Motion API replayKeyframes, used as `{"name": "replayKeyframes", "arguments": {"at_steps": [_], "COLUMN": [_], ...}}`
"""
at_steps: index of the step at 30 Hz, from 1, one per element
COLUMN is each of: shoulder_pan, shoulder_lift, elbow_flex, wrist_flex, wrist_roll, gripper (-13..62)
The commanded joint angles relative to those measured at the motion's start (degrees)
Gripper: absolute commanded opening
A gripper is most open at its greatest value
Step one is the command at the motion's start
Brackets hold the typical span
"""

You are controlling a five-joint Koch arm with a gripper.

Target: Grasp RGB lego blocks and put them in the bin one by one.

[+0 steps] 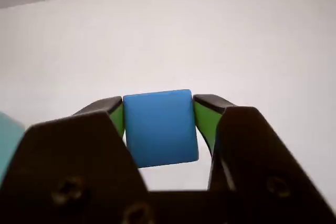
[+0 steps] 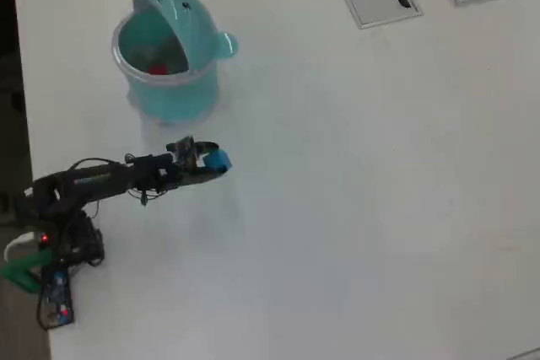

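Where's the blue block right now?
The blue lego block is clamped in the pincer; in the overhead view it sits just below the teal bin, toward its right.

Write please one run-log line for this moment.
end effector: shut on blue block | block: off table | bin: lid open, red block inside | position: near bin in overhead view
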State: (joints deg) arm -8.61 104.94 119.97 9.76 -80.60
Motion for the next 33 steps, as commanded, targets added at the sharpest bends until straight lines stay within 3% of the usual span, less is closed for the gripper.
{"name": "replayKeyframes", "arguments": {"at_steps": [1,10,12,20,24,31,33], "shoulder_pan": [-1.58,-16.61,-27.95,-36.91,-45.97,-44.65,-42.80], "shoulder_lift": [3.78,12.66,12.92,10.72,-5.80,-16.52,-20.21], "elbow_flex": [-6.86,-21.27,-25.93,-31.64,-39.99,-46.05,-46.93], "wrist_flex": [0.62,12.83,13.45,12.57,5.27,0.70,-3.87], "wrist_roll": [0.53,1.23,1.32,0.97,0.35,-0.70,-6.33], "gripper": [14.9,12.5,12.5,12.4,10.1,10.2,14.1]}}
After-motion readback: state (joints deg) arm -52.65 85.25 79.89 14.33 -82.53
